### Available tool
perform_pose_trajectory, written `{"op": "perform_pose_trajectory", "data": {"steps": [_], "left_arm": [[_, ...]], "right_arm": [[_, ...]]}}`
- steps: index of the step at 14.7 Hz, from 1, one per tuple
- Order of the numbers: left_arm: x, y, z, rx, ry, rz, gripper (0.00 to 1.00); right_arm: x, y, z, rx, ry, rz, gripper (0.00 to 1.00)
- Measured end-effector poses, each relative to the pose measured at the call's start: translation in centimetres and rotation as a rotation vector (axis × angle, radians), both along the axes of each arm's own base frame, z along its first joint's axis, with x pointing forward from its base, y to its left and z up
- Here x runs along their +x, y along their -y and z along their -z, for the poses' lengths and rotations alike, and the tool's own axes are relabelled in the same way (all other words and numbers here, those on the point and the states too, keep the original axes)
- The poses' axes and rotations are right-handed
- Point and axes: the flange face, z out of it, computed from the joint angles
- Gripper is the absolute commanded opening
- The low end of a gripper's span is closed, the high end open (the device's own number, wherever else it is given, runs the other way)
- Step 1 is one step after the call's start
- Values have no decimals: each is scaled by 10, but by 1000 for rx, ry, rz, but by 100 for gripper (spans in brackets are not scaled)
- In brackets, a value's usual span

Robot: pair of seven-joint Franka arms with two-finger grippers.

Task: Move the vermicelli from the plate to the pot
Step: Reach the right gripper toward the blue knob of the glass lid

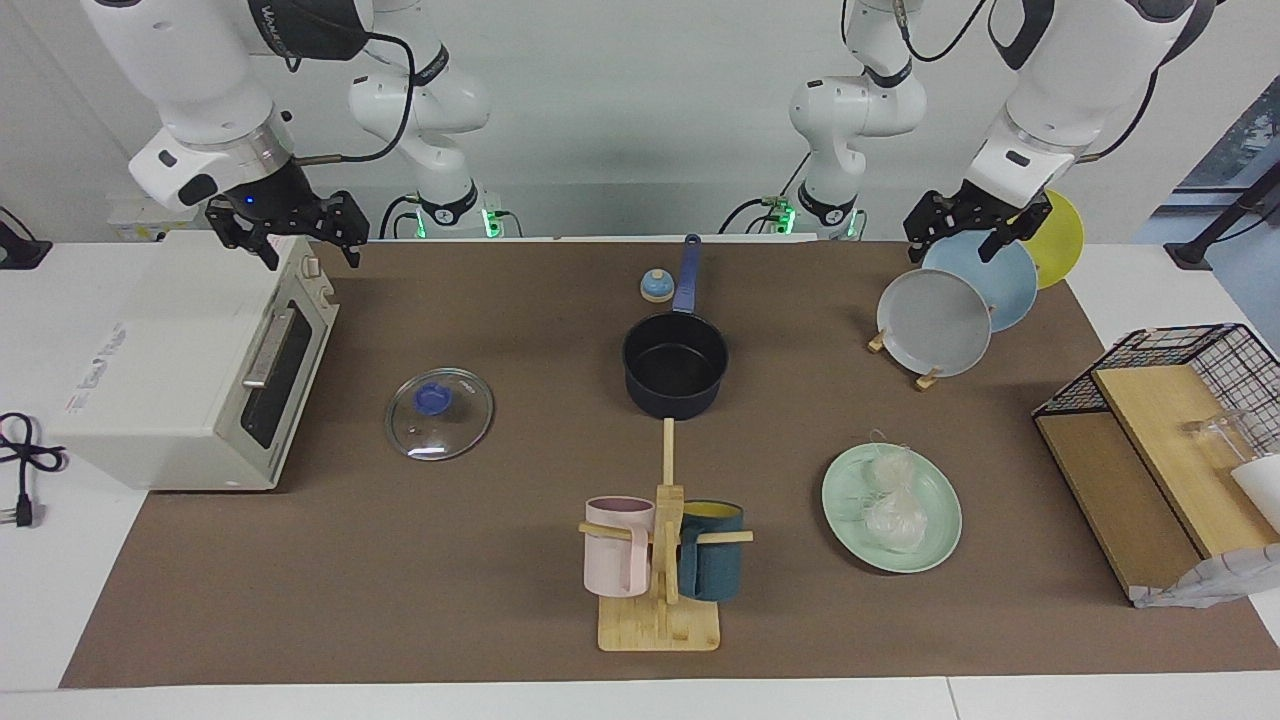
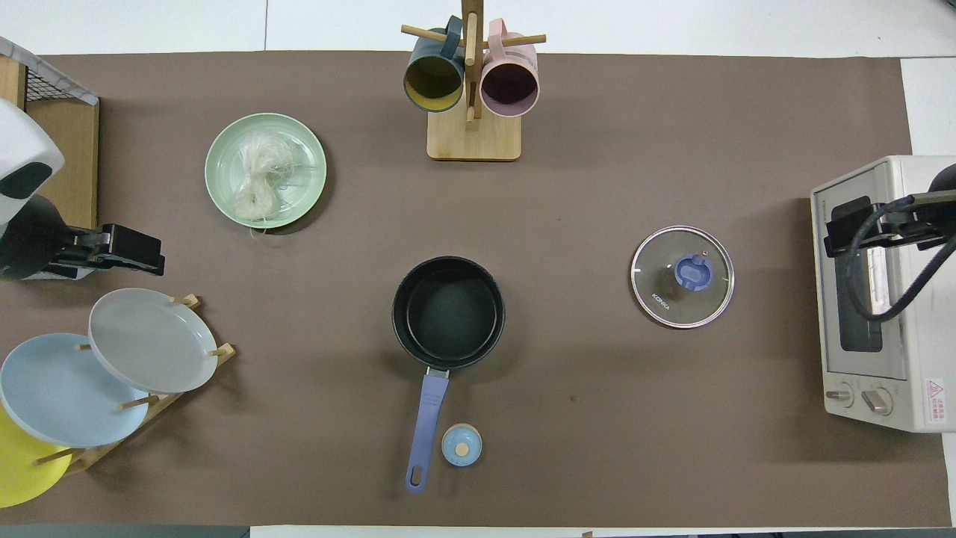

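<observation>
Brown mat carries everything. We note the pot mid-table, uncovered, handle at 12 o'clock in the facing view; the plate at its 4 o'clock holds the vermicelli. Left gripper hangs over the plate rack, right gripper over the oven; both look parted, empty. Risk: loose strands trailing off. Open mat between plate and pot.

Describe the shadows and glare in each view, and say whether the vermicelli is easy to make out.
Facing view: soft shadows fall beside the pot and plate; the vermicelli nearly blends into the plate. Overhead view: a faint glint on the glass lid, a dark shadow edging the plate, and the vermicelli strands read more clearly.
</observation>
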Motion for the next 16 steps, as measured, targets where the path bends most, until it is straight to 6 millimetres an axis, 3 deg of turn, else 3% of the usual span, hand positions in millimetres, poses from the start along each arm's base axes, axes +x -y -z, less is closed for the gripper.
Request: {"op": "perform_pose_trajectory", "data": {"steps": [8,10,12,16], "left_arm": [[0,0,0,0,0,0,100],[0,0,0,0,0,0,100],[0,0,0,0,0,0,100],[0,0,0,0,0,0,100]], "right_arm": [[4,-1,-2,2,41,-3,100],[10,-6,7,21,70,-9,100],[16,-21,35,65,113,-24,100],[20,-48,116,75,127,-62,100]]}}
